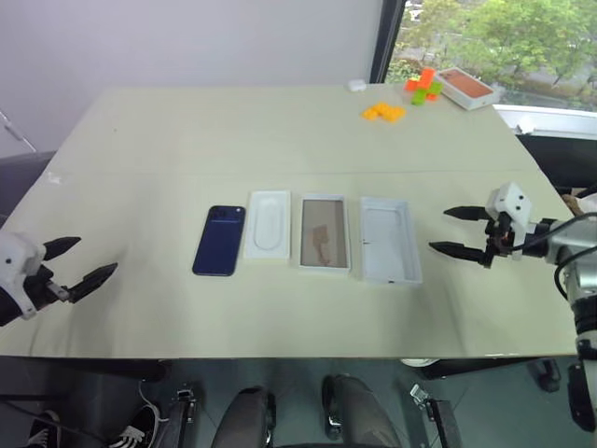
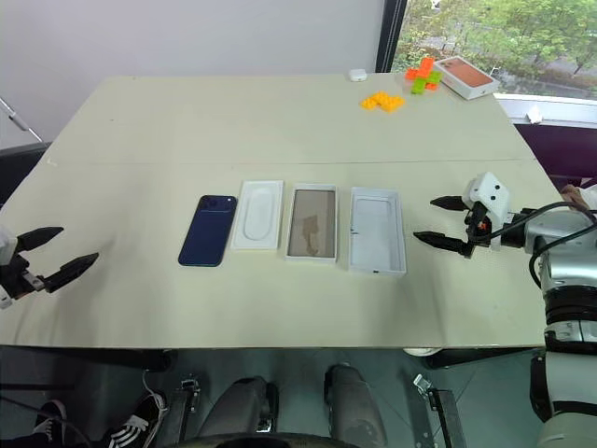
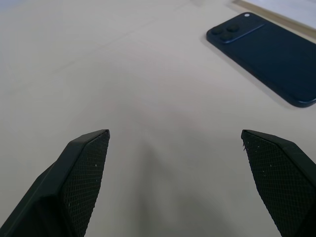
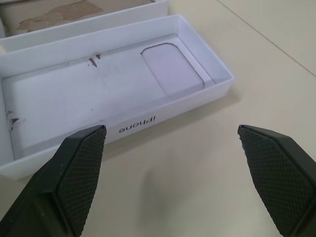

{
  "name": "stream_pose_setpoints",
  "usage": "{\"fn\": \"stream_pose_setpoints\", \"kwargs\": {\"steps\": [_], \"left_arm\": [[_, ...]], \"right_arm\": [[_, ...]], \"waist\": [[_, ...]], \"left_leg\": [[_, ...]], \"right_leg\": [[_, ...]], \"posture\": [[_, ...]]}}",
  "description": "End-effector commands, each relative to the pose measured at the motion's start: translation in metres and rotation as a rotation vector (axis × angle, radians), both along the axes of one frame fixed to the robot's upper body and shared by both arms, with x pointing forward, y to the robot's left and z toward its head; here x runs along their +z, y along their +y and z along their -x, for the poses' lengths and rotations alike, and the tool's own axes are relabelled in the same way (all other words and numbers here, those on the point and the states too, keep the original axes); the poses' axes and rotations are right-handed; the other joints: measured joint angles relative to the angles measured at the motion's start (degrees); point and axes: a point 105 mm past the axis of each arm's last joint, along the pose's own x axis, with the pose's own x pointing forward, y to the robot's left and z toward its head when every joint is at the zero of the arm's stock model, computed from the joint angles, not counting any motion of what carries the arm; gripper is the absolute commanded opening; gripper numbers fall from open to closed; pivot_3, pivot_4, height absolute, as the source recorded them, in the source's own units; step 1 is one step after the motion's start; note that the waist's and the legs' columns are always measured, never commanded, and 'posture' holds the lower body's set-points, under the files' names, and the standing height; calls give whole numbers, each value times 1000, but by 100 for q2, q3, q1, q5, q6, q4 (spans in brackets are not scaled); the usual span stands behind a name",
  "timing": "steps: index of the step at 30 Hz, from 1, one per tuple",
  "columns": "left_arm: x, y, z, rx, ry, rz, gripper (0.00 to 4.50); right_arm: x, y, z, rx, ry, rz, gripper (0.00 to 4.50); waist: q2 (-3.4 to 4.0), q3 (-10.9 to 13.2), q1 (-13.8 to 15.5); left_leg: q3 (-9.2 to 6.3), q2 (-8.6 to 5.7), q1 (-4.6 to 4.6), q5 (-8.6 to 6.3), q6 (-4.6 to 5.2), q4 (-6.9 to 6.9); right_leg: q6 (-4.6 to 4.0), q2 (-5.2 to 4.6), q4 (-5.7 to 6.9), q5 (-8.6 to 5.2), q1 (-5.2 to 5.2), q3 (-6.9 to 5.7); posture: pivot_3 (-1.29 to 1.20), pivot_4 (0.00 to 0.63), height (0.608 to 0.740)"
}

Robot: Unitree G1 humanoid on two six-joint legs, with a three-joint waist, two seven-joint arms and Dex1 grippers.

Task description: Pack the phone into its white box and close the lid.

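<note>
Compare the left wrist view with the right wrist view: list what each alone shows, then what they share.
Left wrist alone: the phone, lying back up on the table, camera cluster visible, beyond the open left hand. Right wrist alone: the lid, lying inside up, and an edge of the white box behind it, beyond the open right hand. Shared: the beige table.

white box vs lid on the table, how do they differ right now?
The white box has a brownish-tan, blotched inner floor; the lid is plain white inside. The white box sits third in the row, next to the thin insert; the lid lies at the end, nearest the right gripper. Both lie open side up, empty, flat on the table, similar in outline.
</note>
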Motion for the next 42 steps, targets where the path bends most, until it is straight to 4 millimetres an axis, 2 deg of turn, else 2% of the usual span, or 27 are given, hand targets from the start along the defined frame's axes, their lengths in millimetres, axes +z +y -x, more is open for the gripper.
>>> {"fn": "stream_pose_setpoints", "kwargs": {"steps": [1,31,38,40,42], "left_arm": [[11,-3,-3,-18,-52,-5,4500],[15,-15,-13,-37,-64,27,4500],[17,-12,-21,30,-8,103,4500],[21,-15,-26,40,1,151,4500],[28,-18,-32,55,-2,216,4500]], "right_arm": [[13,3,-3,9,-57,-6,4473],[15,28,-9,40,-84,-34,4473],[36,55,-14,108,-149,-61,4473],[43,68,-17,134,-189,-39,4473],[51,91,-19,177,-240,-36,4473]], "waist": [[0,0,3],[0,0,15],[0,0,7],[0,0,12],[-1,0,11]], "left_leg": [[0,0,0,0,0,0],[2,-1,-3,0,-1,0],[1,-1,0,1,-2,0],[0,-1,-1,1,-2,0],[0,-1,-3,1,-2,0]], "right_leg": [[0,0,0,0,0,0],[1,0,-1,0,-2,0],[1,2,7,0,-2,0],[1,2,6,0,-4,0],[1,2,4,1,-4,0]], "posture": [[0,150,740],[0,150,740],[0,150,740],[0,150,740],[0,150,740]]}}
